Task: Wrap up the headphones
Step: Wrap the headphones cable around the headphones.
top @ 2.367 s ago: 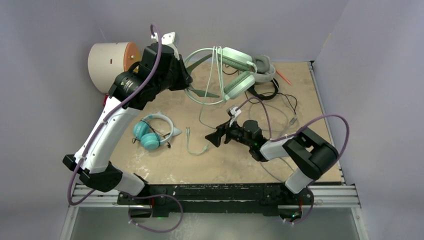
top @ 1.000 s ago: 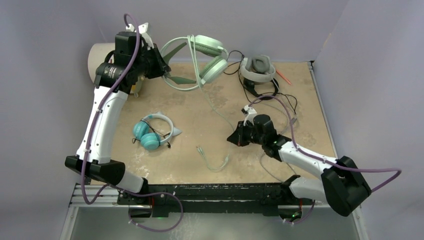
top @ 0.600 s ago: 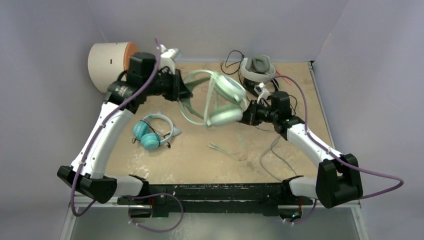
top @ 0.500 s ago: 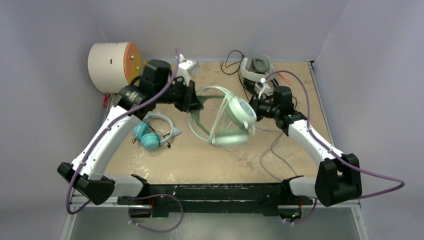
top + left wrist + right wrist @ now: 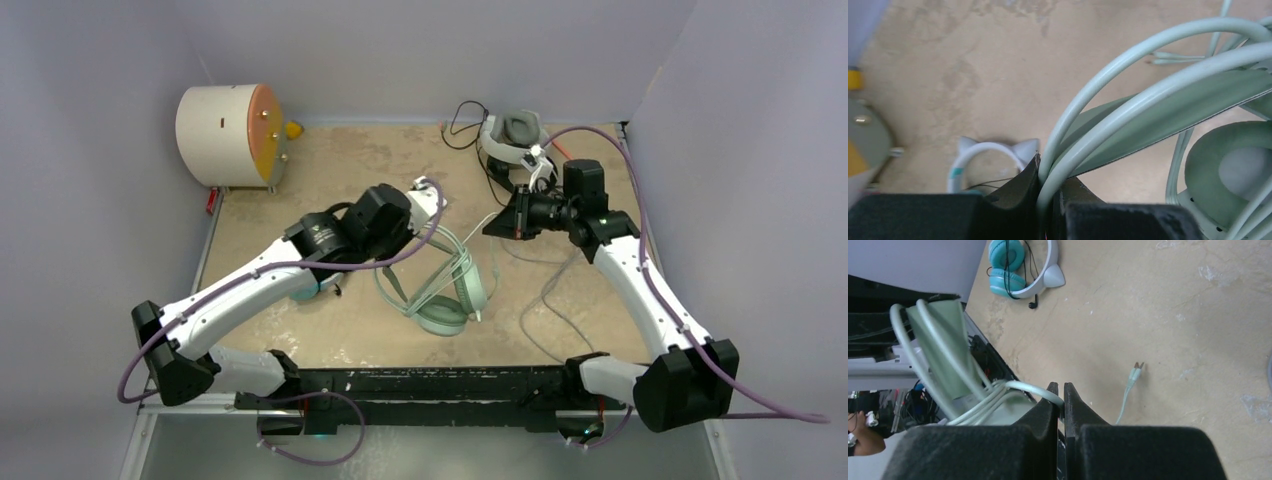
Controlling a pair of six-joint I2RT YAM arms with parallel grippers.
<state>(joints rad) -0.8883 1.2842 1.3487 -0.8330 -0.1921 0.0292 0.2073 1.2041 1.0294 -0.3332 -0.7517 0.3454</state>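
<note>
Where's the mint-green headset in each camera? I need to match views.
Top external: mint-green headset at the picture's centre.
Left wrist: fills the right half, band clamped in the left gripper.
Right wrist: left of centre, its cable pinched by the right gripper.
Shared landmark: teal cat-ear headset, in both wrist views; largely hidden under the left arm from above.

White-and-black arms (image 5: 240, 292) carry purple cables (image 5: 588, 128).
</note>
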